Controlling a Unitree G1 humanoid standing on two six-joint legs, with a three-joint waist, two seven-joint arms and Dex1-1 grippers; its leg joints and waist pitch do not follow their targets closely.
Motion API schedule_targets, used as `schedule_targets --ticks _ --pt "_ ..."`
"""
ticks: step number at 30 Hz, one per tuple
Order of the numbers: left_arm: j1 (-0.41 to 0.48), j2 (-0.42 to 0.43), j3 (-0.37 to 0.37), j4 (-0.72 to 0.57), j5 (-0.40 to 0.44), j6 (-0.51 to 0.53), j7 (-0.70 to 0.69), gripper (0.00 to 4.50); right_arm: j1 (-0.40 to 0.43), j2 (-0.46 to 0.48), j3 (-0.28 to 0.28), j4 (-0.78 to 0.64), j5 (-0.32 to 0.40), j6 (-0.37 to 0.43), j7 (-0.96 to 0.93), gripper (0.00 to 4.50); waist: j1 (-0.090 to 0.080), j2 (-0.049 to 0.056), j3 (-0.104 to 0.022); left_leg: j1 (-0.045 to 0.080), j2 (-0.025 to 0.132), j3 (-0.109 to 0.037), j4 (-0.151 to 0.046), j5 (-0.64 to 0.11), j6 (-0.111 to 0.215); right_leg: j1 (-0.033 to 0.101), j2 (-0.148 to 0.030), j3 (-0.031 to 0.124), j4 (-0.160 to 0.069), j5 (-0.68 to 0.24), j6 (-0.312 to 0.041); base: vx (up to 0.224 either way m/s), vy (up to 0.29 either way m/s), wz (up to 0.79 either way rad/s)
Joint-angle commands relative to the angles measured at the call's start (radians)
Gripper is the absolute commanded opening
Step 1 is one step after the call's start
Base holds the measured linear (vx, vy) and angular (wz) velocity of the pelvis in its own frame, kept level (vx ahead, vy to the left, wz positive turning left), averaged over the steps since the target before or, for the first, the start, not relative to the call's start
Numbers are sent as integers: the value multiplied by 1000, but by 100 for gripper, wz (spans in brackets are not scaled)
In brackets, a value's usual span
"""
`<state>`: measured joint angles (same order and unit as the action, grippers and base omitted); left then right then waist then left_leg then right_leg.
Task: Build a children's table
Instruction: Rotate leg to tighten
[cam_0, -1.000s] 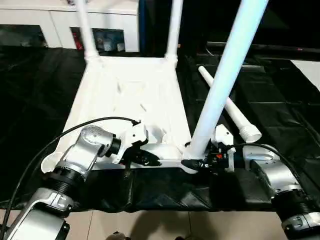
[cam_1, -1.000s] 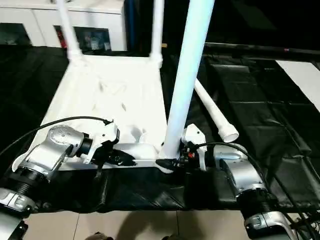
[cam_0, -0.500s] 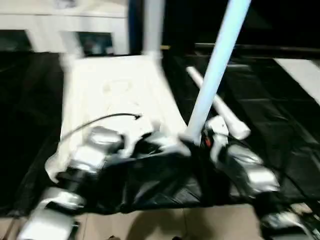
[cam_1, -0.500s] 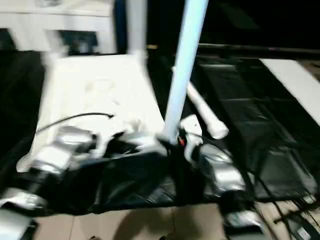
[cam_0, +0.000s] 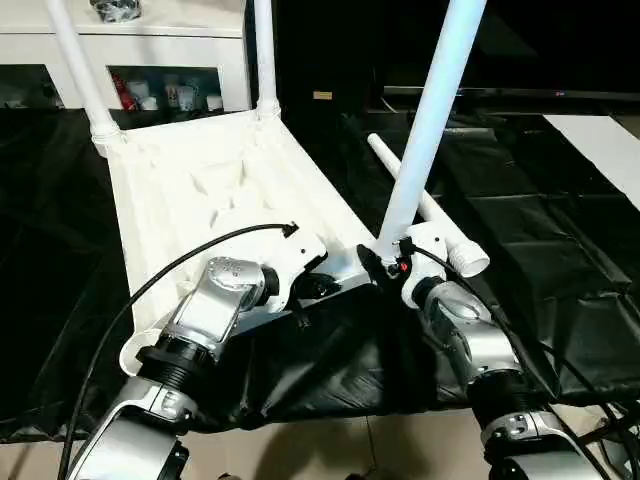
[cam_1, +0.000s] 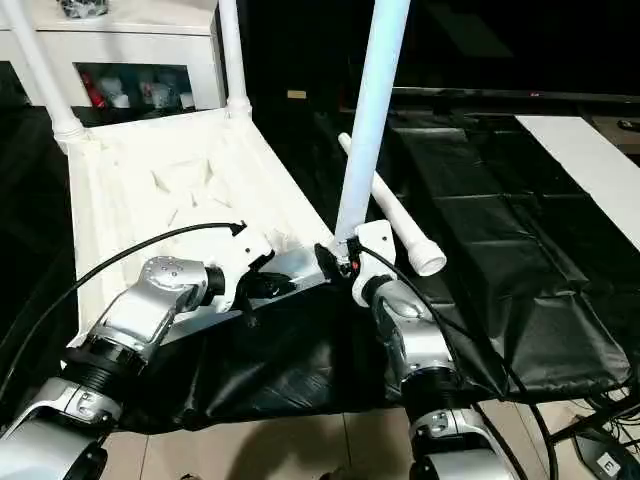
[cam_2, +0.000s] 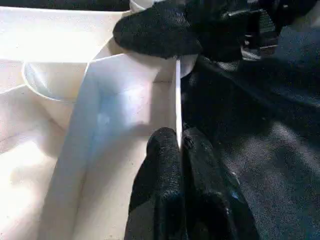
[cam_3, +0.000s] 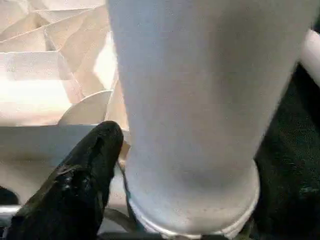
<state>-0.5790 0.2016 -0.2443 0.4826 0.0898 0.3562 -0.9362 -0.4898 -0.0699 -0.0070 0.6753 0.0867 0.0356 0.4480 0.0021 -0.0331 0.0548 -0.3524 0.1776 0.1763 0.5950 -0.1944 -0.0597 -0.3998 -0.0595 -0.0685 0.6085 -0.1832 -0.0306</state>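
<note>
On the black sheet: the white plastic children's table (cam_0: 200, 190) lies upside down, its ribbed underside facing up, on the black plastic sheet (cam_0: 560, 250) that covers the work table.
Table top: the large rectangular top is turned at an angle, so its near edge runs from the left arm up toward the right arm.
Far legs: two white tapered tube legs stand upright in the far corner sockets, one at the far left corner (cam_0: 75, 60) and one at the far right corner (cam_0: 265, 50).
Near right leg: a third white tube leg (cam_0: 430, 110) stands in the near right corner socket and leans slightly to the right as it rises.
Loose leg: the fourth white tube leg (cam_0: 425, 210) lies flat on the sheet just beside the table, behind the standing leg, with its flared end (cam_1: 428, 262) pointing toward the robot.
Left gripper (cam_2: 179, 150): its two black fingers are pressed together on the thin near edge wall of the table top, close to the corner socket.
Right gripper (cam_0: 375, 268): it is at the foot of the near right leg; one black finger (cam_3: 80, 185) touches the leg's base beside the socket. Whether the fingers close around the leg, I cannot tell.
Background: a white cabinet (cam_0: 150, 40) with glass doors stands behind the table.
</note>
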Motion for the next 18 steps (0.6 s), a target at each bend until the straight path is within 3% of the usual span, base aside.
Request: schedule_targets --ticks 1,6,9,12,18 --pt "5 -23 -32 -40 -65 -72 -70 0 1 2 92 -15 8 -7 144 397 4 8 -59 -2 50 -22 -72 -258 42 47 -86 56 -97 -339 -180 0 0 0" --pt "11 33 -37 -52 -91 -104 -178 0 43 -83 125 -100 32 -9 334 397 12 8 -64 -9 50 -17 -67 -163 88 57 -85 56 -82 -204 -217 0 0 0" --pt "9 88 -49 -42 -91 -138 -268 0 80 -165 149 -172 62 4 489 397 20 12 -63 -5 54 -15 -65 -148 107 56 -84 57 -78 -172 -232 0 0 0" --pt "2 133 -55 -29 -92 -162 -340 0 101 -232 159 -221 92 27 610 397 33 15 -61 4 58 -13 -67 -164 105 50 -84 57 -80 -182 -239 0 0 0" --pt "-8 175 -71 -21 -97 -191 -418 0 100 -299 177 -242 95 45 727 344 37 13 -59 1 58 -15 -69 -185 75 53 -87 57 -82 -234 -232 0 0 0"
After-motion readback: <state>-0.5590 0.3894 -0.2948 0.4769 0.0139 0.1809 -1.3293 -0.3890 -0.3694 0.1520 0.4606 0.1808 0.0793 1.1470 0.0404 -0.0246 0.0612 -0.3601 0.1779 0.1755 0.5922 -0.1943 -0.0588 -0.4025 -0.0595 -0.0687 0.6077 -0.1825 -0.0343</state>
